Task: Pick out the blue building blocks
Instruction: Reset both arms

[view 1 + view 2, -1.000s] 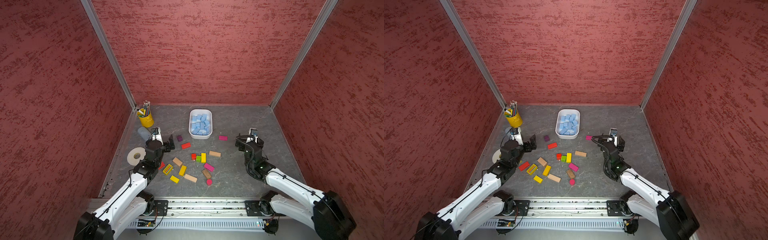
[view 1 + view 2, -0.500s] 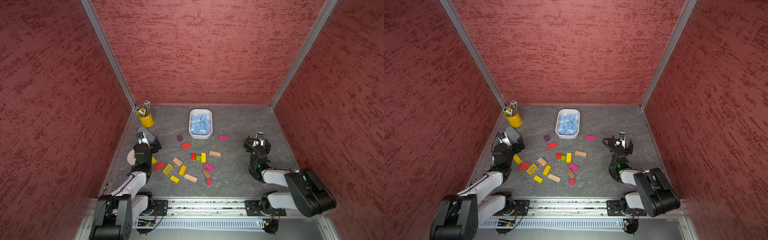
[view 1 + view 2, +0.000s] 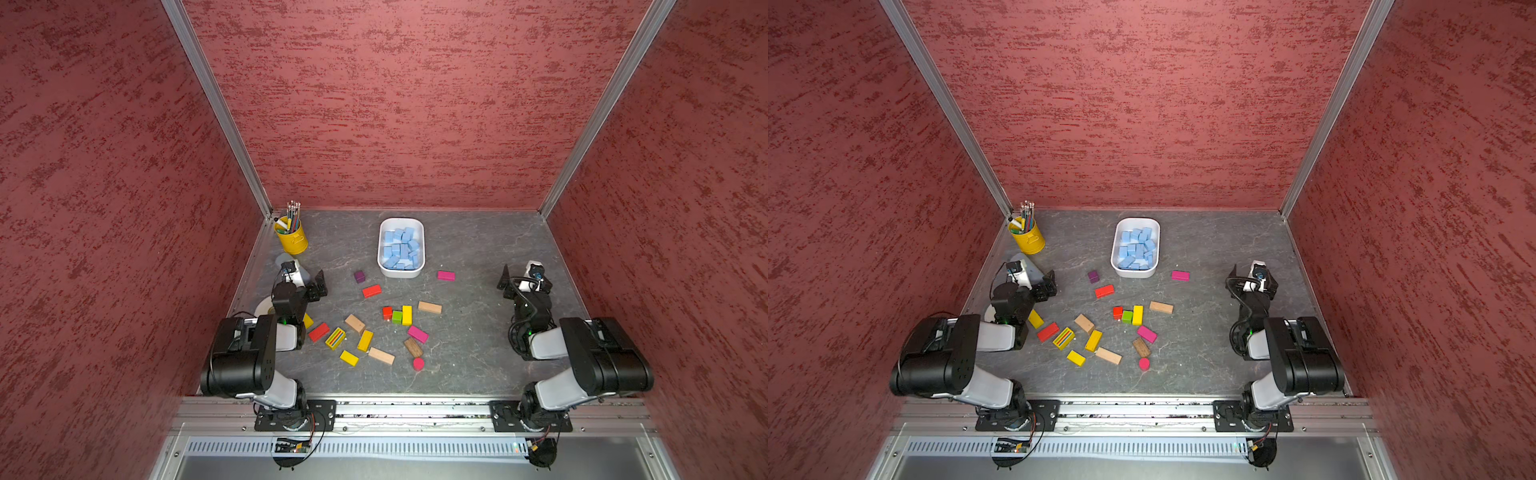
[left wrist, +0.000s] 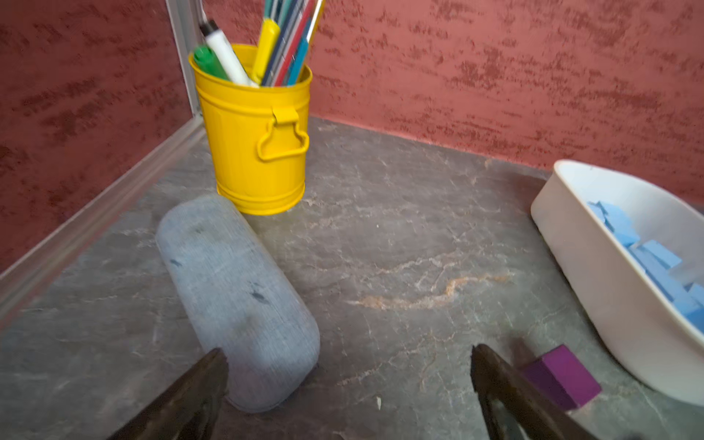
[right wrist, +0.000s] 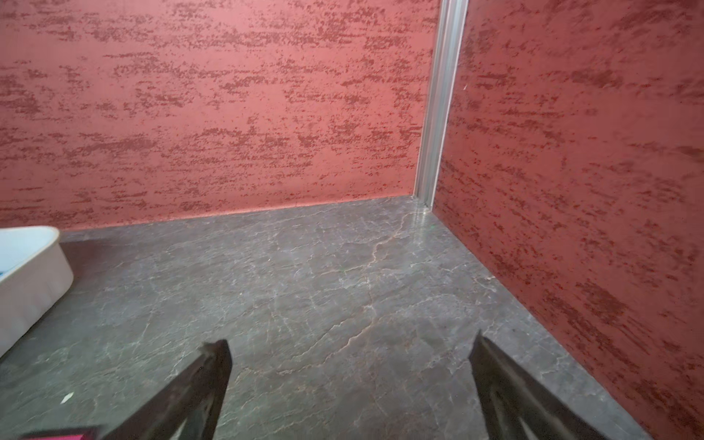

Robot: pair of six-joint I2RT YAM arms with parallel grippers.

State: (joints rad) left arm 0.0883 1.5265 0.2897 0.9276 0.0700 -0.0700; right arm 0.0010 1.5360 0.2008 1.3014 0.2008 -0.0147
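Several light blue building blocks (image 3: pixel 400 248) (image 3: pixel 1136 248) lie piled in a white tub (image 3: pixel 400 272) (image 3: pixel 1133 272) at the back centre; every blue block I see is in it. In the left wrist view the tub (image 4: pixel 594 274) and its blue blocks (image 4: pixel 655 263) are off to one side. My left gripper (image 3: pixel 308 277) (image 3: pixel 1038 276) (image 4: pixel 349 352) is open and empty, low over the table's left side. On the right side my right gripper (image 3: pixel 525 277) (image 3: pixel 1253 277) (image 5: pixel 351 341) hangs open over bare tabletop, holding nothing.
A yellow bucket of pens (image 3: pixel 292 240) (image 4: pixel 259 144) stands in the back left corner, a grey case (image 4: pixel 236 289) beside the left fingers. A purple cube (image 4: pixel 564 375), a pink block (image 3: pixel 446 275) and several red, yellow, green and wooden blocks (image 3: pixel 365 338) lie mid-table. A tape roll (image 3: pixel 262 308) sits left.
Both arms have folded back toward the front rail. The left gripper drew away from the blocks to the left side, the right gripper to the right. Both stayed open.
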